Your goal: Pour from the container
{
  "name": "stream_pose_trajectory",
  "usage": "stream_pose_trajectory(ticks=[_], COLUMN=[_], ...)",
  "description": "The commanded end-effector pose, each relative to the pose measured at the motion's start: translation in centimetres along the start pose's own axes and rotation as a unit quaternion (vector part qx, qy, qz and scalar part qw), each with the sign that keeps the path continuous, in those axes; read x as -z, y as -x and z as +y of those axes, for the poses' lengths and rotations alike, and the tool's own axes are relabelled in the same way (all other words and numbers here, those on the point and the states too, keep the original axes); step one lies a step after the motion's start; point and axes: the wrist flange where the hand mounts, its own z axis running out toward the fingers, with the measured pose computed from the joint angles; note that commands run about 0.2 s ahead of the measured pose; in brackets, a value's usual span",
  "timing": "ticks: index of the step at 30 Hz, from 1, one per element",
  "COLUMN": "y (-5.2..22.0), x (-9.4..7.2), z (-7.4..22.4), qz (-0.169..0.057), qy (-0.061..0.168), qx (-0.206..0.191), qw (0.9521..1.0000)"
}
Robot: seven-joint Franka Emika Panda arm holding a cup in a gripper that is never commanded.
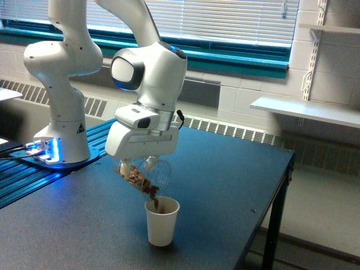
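My gripper (140,164) hangs under the white wrist, shut on the clear container (147,175). The container is tipped steeply, its mouth pointing down toward the exterior view's right. Brown granular bits (140,182) lie along its lower wall and spill from the mouth. Directly below stands a white paper cup (162,221) on the dark table (225,185), with brown bits showing at its rim. The fingers are mostly hidden behind the gripper body and the container.
The arm's white base (62,140) stands at the exterior view's left on a blue-lit mount. The table's right edge (287,169) drops off to the floor. A wall shelf (304,109) and a radiator line the back wall.
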Motion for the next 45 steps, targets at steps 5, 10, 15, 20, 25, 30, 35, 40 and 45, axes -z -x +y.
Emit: stream_pose_trajectory(ticks=[5,10,15,20,25,30,35,40,45], y=[0.08,-0.08,-0.09,0.08,0.15,0.06,-0.10,-0.31,-0.35], x=[0.50,0.73,0.79,0.80,0.73,0.75,0.75,0.77,0.72], z=[-0.54,-0.59,-0.67,-0.73,-0.74,-0.76,-0.66,-0.53,-0.33], qz=[0.003,0.004,0.004,0.002,0.002,0.001,0.001,0.002,0.000], qy=[0.007,0.009,0.012,0.015,0.019,0.021,0.025,0.030,0.037], qx=[0.021,0.023,0.028,0.035,0.037,0.039,0.041,0.043,0.048], qw=[0.9998,0.9997,0.9995,0.9993,0.9992,0.9990,0.9989,0.9986,0.9982])
